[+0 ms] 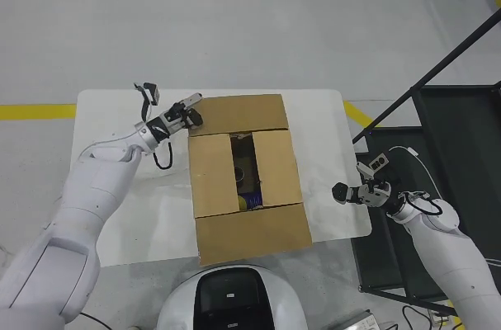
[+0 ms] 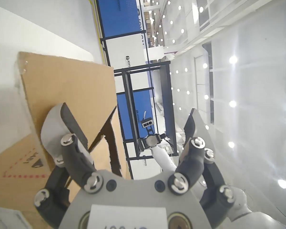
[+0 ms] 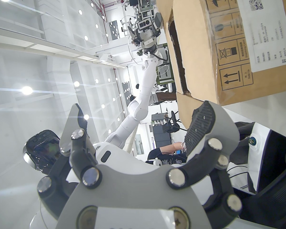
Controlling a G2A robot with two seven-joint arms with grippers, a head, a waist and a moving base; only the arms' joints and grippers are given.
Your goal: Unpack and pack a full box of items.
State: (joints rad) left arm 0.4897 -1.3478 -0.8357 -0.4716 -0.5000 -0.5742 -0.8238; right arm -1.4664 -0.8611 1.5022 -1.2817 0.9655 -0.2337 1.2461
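A cardboard box (image 1: 246, 169) stands in the middle of the white table (image 1: 126, 231). Its far and near flaps are folded outward, and its two side flaps lie almost shut over the top. Through the gap between them show a dark round item (image 1: 240, 173) and a blue and yellow item (image 1: 251, 200). My left gripper (image 1: 191, 114) is open at the box's far left corner; in the left wrist view one finger (image 2: 66, 120) rests against the cardboard flap (image 2: 69, 82). My right gripper (image 1: 341, 194) hangs open and empty to the right of the box (image 3: 205, 36).
A black metal rack (image 1: 448, 165) stands just off the table's right edge, close to my right arm. A yellow line (image 1: 27, 111) runs along the floor at the left. Bare table lies on either side of the box.
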